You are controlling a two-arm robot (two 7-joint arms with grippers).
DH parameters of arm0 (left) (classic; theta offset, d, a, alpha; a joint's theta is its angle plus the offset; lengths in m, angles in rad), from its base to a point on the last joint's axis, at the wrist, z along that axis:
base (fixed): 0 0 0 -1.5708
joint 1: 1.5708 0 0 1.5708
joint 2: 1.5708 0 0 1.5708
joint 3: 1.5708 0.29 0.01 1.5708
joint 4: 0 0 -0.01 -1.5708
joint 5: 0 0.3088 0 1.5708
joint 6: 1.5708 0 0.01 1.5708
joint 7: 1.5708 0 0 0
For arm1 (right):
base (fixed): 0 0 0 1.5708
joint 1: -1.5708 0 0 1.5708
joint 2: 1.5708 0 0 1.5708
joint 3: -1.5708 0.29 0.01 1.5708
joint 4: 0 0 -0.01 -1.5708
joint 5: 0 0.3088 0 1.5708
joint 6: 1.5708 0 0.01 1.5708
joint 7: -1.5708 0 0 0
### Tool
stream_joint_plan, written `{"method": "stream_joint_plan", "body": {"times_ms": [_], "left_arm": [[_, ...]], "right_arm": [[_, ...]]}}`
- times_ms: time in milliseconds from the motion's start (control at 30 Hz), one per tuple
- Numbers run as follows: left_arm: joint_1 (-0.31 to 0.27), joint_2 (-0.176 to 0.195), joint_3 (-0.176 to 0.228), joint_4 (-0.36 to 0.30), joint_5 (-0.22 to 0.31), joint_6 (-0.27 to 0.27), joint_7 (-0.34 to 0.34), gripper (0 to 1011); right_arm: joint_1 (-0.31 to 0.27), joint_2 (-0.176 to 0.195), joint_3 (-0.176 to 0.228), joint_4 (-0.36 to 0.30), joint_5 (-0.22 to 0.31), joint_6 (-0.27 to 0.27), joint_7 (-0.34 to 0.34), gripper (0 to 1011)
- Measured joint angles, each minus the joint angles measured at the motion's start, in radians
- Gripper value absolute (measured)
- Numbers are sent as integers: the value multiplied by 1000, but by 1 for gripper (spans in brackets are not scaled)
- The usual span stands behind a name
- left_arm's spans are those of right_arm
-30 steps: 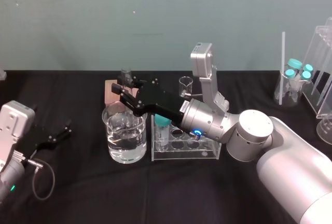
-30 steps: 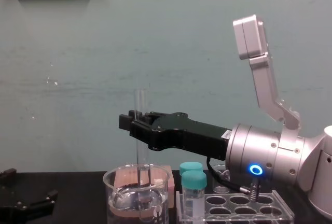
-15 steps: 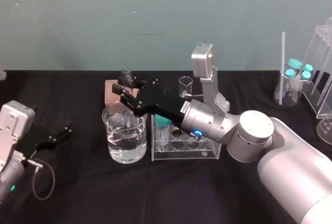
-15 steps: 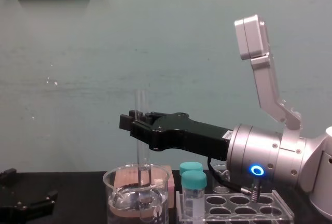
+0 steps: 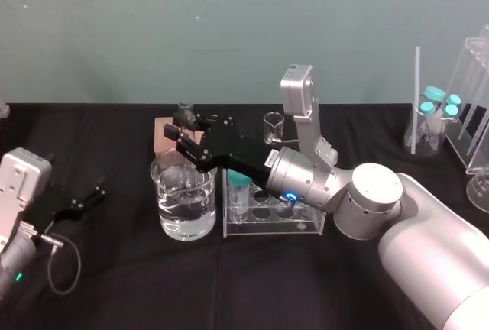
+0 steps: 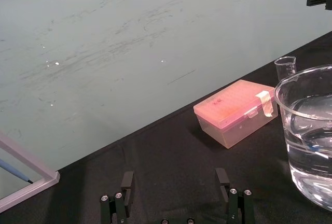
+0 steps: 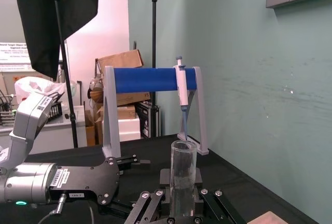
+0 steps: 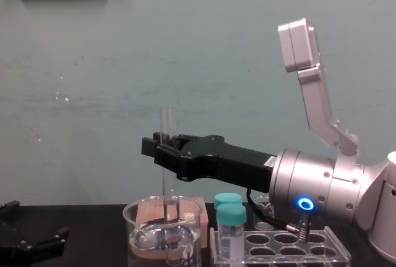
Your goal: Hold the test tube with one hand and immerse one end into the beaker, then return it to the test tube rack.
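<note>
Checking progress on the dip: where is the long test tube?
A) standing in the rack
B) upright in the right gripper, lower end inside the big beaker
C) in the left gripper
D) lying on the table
B: the right gripper is shut on the test tube, which stands upright with its lower end below the rim of the beaker.

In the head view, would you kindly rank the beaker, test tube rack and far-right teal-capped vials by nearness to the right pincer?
1. Beaker, directly beneath the right pincer.
2. Test tube rack, right of the beaker.
3. Teal-capped vials, far right.
</note>
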Motion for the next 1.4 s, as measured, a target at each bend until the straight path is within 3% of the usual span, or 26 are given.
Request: {"method": "stream_joint_plan", "body": {"times_ms": [1400], "left_arm": [[0, 0, 0, 0, 0, 0, 0, 1000]], "right_arm": [[-1, 6, 4, -25, 4, -10, -2, 230]]}}
